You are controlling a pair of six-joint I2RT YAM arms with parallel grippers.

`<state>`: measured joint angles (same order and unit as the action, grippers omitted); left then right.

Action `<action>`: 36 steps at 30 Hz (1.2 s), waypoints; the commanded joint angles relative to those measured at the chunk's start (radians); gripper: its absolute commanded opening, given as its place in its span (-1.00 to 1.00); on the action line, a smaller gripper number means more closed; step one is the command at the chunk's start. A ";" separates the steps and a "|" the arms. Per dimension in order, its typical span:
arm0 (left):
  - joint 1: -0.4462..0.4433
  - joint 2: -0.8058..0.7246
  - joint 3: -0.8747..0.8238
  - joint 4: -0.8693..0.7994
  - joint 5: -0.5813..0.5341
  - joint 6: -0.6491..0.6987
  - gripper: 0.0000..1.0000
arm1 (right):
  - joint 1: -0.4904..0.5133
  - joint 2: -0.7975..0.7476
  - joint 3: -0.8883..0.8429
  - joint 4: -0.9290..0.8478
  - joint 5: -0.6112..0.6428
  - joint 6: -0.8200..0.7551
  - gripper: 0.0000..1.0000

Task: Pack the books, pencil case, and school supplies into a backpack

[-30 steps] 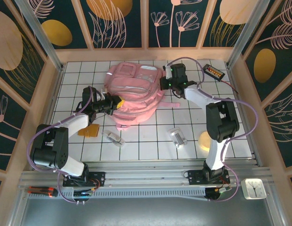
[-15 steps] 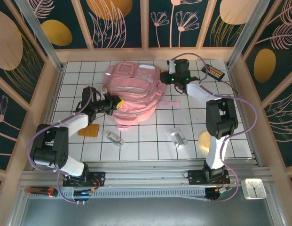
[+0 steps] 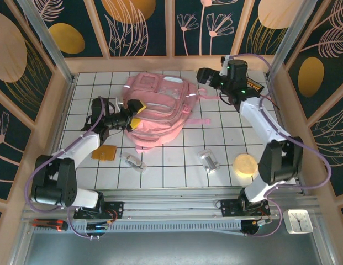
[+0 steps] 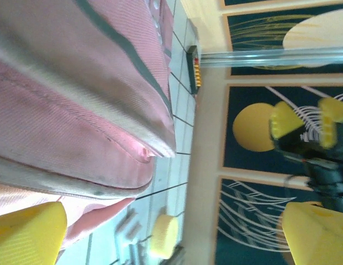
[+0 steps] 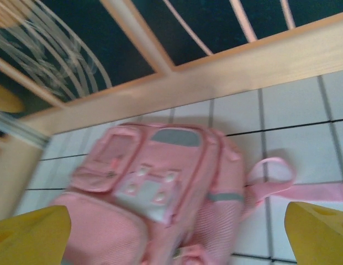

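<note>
So the big soft pale pink backpack (image 3: 160, 113) with the glossy clear-fronted pockets is lying flat in the upper middle of the overhead view, on the white gridded table top (image 3: 226, 135), with a thin pink strap (image 3: 201, 121) trailing off to the right. The left gripper (image 3: 136, 114) is right at the bag's left edge with its yellow-padded jaws spread wide and nothing clamped between them. In its own wrist view the pink fabric (image 4: 77, 110) crowds the left half, but I can't tell if a pad actually touches it. The right gripper (image 3: 203, 75) is just off the bag's upper right corner, jaws also wide and empty. Its wrist view looks over part of the bag (image 5: 154, 187), with a yellow pad (image 5: 27, 237) in each lower corner. Toward the lower left of the overhead view there's a small flat orange-brown square pad (image 3: 104, 153), with a silver-grey metallic clip piece (image 3: 133, 162) just to its right. A second clip piece (image 3: 209, 161) sits lower middle, beside a round pale yellow disc (image 3: 246, 164). A black slab with an orange label (image 3: 253, 86) is in the upper right, partly behind the right arm.
</note>
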<state>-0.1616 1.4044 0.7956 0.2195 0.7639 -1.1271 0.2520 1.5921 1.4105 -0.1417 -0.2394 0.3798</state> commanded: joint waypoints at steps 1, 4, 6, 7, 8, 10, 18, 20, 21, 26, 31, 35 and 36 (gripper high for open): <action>0.008 -0.062 0.090 -0.220 -0.075 0.224 0.97 | 0.009 -0.014 -0.015 -0.135 -0.148 0.140 0.99; 0.009 -0.080 0.170 -0.425 -0.184 0.403 0.98 | 0.055 -0.011 -0.002 -0.239 -0.184 0.149 0.99; 0.010 -0.074 0.249 -0.536 -0.265 0.513 0.98 | 0.083 0.015 0.014 -0.285 -0.236 0.115 0.98; 0.009 -0.069 0.268 -0.565 -0.299 0.553 0.98 | 0.095 0.028 0.024 -0.301 -0.252 0.088 0.99; 0.007 -0.059 0.288 -0.599 -0.337 0.609 0.98 | 0.112 0.053 0.040 -0.318 -0.273 0.043 0.98; -0.010 -0.030 0.334 -0.652 -0.400 0.750 0.98 | 0.140 0.101 0.082 -0.367 -0.246 -0.053 0.98; -0.143 -0.059 0.294 -0.536 -0.590 1.446 0.98 | 0.174 -0.080 -0.267 0.223 -0.267 -0.321 0.97; -0.142 -0.061 0.284 -0.468 -0.603 1.571 0.98 | 0.166 -0.084 -0.265 0.237 -0.281 -0.317 0.94; -0.143 -0.056 0.277 -0.428 -0.607 1.645 0.98 | 0.165 -0.079 -0.260 0.229 -0.295 -0.327 0.91; -0.142 0.031 0.309 -0.385 -0.557 1.981 0.92 | 0.158 -0.071 -0.227 0.142 -0.309 -0.360 0.58; -0.142 0.122 0.323 -0.342 -0.545 2.094 0.75 | 0.152 -0.095 -0.295 0.211 -0.339 -0.377 0.39; -0.143 0.177 0.317 -0.290 -0.562 2.099 0.56 | 0.153 -0.111 -0.305 0.235 -0.337 -0.326 0.33; -0.144 0.189 0.330 -0.293 -0.576 2.091 0.52 | 0.152 -0.119 -0.307 0.235 -0.353 -0.321 0.30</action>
<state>-0.3061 1.5646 1.1053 -0.1322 0.1967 0.8989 0.4110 1.5215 1.1160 0.0357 -0.5533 0.0402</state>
